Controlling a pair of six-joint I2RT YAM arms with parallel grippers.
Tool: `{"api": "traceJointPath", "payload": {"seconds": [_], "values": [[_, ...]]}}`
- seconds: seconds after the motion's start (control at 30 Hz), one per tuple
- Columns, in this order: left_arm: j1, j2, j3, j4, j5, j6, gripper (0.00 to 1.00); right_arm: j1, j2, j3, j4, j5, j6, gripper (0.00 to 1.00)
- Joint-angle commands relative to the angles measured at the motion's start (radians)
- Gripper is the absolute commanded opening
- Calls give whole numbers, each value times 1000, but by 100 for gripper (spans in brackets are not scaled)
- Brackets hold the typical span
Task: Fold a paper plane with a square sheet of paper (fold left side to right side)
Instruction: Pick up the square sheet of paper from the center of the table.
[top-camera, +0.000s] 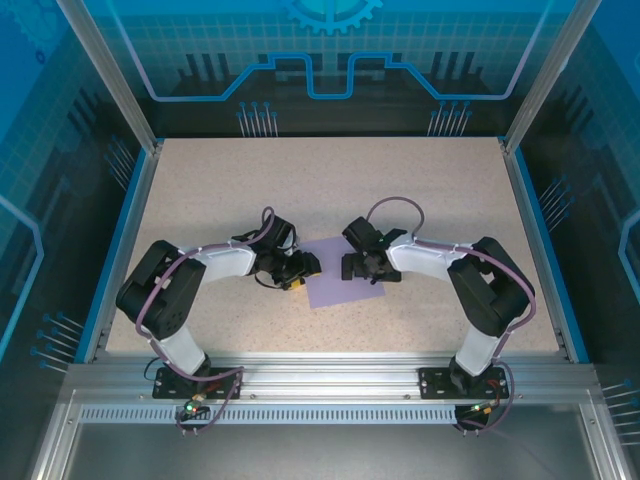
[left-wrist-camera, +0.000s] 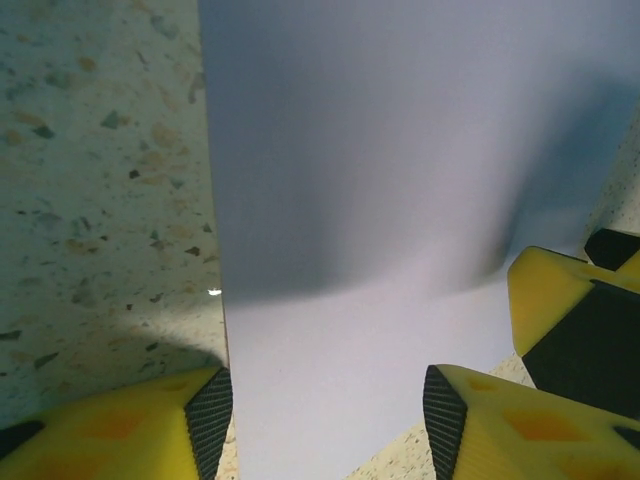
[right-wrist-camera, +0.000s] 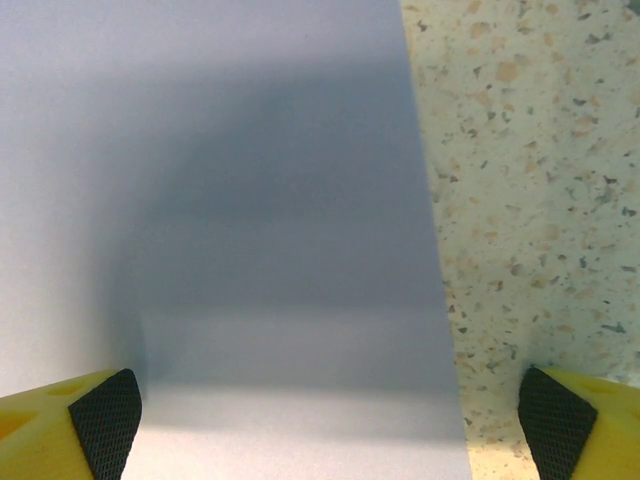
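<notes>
You've got the square sheet of paper (top-camera: 340, 288) lying flat at the centre of the worktop (top-camera: 420, 190) in the top view, with both arms folded in on it. The left gripper (top-camera: 308, 268) is on its left edge and the right gripper (top-camera: 350, 268) is over its right edge, the two close together. Left wrist view: the left gripper (left-wrist-camera: 327, 415) is about half open with nothing held, the paper (left-wrist-camera: 380, 180) runs up the middle of the frame, and its left edge is just beside the left pad. A yellow finger (left-wrist-camera: 560, 300) of the other arm shows at lower right. Right wrist view: the right gripper (right-wrist-camera: 330, 420) is spread wide and empty. The sheet (right-wrist-camera: 220, 200) covers the left of the frame and its right edge falls between the pads.
</notes>
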Motion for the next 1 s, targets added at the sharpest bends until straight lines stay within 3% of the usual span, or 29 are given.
{"api": "traceJointPath", "payload": {"seconds": [0.0,0.37,0.47,0.73,0.87,0.97], "values": [[-17,57,11,32,4,-4,57,44,31,24,18,-101,35,100],[-18,69,17,29,4,-3,54,75,21,56,20,-130,35,98],[-19,63,23,11,-6,8,54,72,12,58,17,-126,19,92],[-18,13,23,2,-18,23,56,49,-2,39,34,-157,-3,55],[-1,-78,16,-31,-35,58,64,23,-69,-16,112,-203,-20,37],[45,-183,-20,-34,-30,68,70,-6,-145,-86,216,-265,-40,28]]}}
